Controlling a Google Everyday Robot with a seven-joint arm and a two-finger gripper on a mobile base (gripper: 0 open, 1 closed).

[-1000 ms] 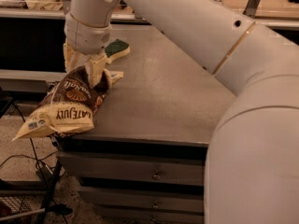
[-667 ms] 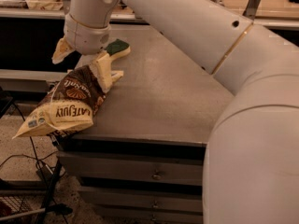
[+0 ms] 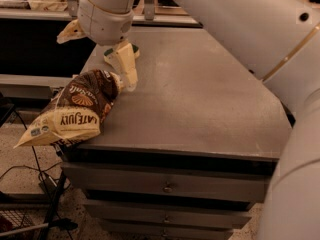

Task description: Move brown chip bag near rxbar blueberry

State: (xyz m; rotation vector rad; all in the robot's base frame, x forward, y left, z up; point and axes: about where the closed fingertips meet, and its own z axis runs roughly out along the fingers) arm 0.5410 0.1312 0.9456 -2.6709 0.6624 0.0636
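While the gripper hung over the side of the table at the picture's left, its 2 cream fingers were spread wide and held nothing. 1 finger pointed down at the tabletop, its tip just beside the upper end of the bag; whether tip and bag touched could not be told. The other finger pointed outward past the table's edge, well above the bag. The bag lay on its side at the near corner on the same side of the table, its brown upper part resting on the surface and its cream end, lettered "LATE JULY", overhanging the edge with nothing beneath it. A green-edged item sat on the table behind the lower finger, mostly hidden by it. The white arm ran from the gripper across the upper right of the view and down its right edge. Drawers filled the front below the tabletop, and cables lay on the floor beside them.
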